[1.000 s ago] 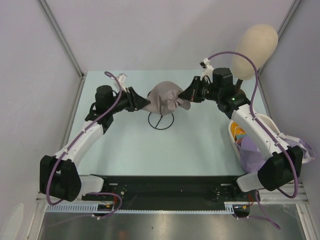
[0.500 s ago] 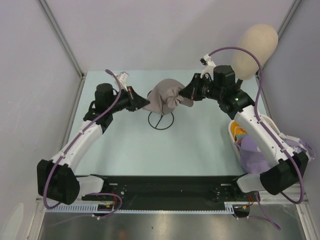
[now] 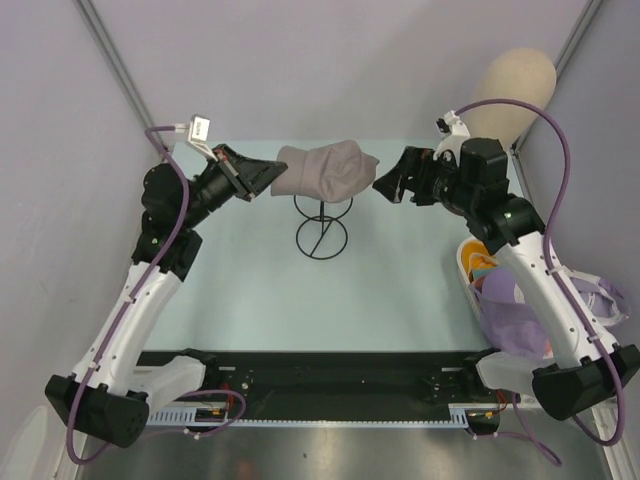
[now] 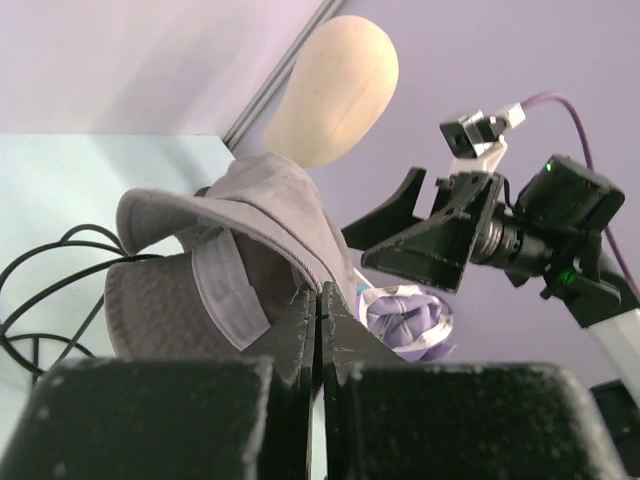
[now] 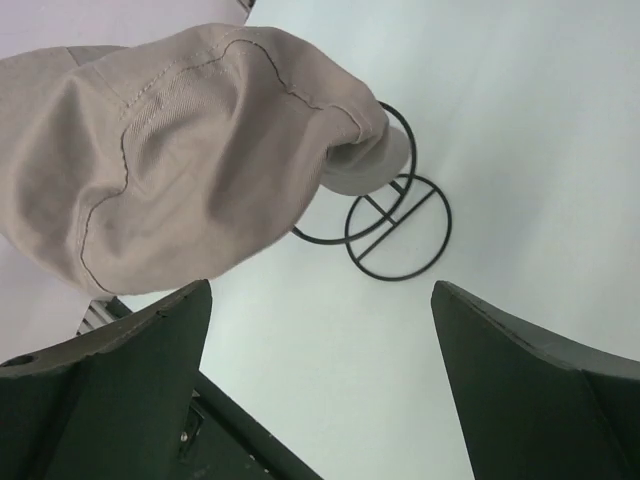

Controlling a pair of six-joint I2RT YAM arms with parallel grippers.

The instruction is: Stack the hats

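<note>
A greyish-lavender hat (image 3: 325, 170) hangs in the air just above a black wire stand (image 3: 321, 235) at the middle back of the table. My left gripper (image 3: 264, 179) is shut on its left brim; in the left wrist view the jaws (image 4: 322, 292) pinch the brim fabric of the hat (image 4: 240, 230). My right gripper (image 3: 385, 185) stands wide open to the right of the hat, apart from it. In the right wrist view the hat (image 5: 190, 150) lies beyond the open gripper (image 5: 320, 288), with nothing between the fingers.
A beige mannequin head (image 3: 510, 95) stands at the back right corner. A white basket (image 3: 466, 272) by the right arm holds orange and purple fabric (image 3: 515, 315). The wire stand's rings (image 5: 395, 225) rest on the pale green table.
The right gripper opened, let go of the hat and drew back to the right. The left arm rose and carries the hat, now held only by its left brim, above the stand.
</note>
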